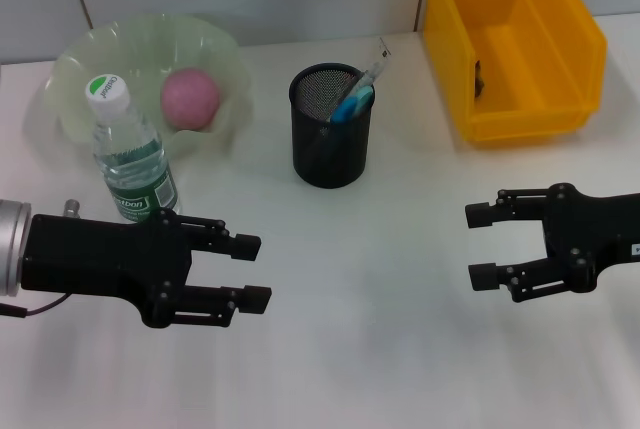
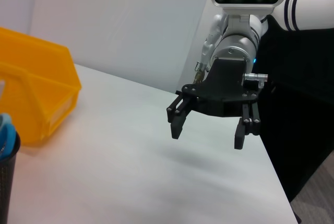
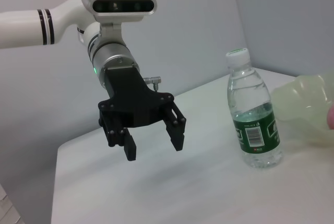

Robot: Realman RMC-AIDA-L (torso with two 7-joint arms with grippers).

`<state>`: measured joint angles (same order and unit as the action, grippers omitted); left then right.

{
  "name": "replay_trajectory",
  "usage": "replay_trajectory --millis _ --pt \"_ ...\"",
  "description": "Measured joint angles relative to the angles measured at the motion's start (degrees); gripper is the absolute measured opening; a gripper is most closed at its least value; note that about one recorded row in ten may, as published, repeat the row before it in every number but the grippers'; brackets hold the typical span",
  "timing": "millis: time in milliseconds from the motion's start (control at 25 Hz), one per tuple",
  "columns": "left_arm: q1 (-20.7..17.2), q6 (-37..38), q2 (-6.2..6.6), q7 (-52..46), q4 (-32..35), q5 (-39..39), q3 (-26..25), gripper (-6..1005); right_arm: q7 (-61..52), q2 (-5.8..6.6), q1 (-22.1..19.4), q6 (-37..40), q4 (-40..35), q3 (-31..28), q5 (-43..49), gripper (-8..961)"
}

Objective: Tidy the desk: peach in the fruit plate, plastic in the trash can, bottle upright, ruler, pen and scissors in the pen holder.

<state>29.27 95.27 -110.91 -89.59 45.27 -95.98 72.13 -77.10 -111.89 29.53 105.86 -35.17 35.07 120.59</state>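
Note:
The pink peach (image 1: 190,97) lies in the pale green fruit plate (image 1: 85,54). The water bottle (image 1: 130,159) stands upright in front of the plate; it also shows in the right wrist view (image 3: 253,114). The black mesh pen holder (image 1: 330,127) holds a clear ruler (image 1: 380,59) and blue-handled items (image 1: 352,104). The yellow bin (image 1: 520,119) has a small dark thing (image 1: 481,76) inside. My left gripper (image 1: 260,271) is open and empty, just in front of the bottle. My right gripper (image 1: 471,246) is open and empty, in front of the bin.
The white table (image 1: 370,349) meets a grey wall at the back. The left wrist view shows the right gripper (image 2: 207,138), the bin (image 2: 36,93) and the table's edge (image 2: 274,166). The right wrist view shows the left gripper (image 3: 155,149) and the plate (image 3: 308,109).

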Motion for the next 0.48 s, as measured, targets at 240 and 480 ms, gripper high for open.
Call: replay_trajectory --millis 240,480 --pt "0.1 0.2 0.02 0.0 0.1 -0.1 0.0 621 0.0 0.04 0.0 0.1 -0.1 -0.4 0.0 834" --pt "0.1 0.4 0.06 0.0 0.3 -0.3 0.0 620 -0.2 0.10 0.0 0.3 -0.2 -0.4 0.0 834"
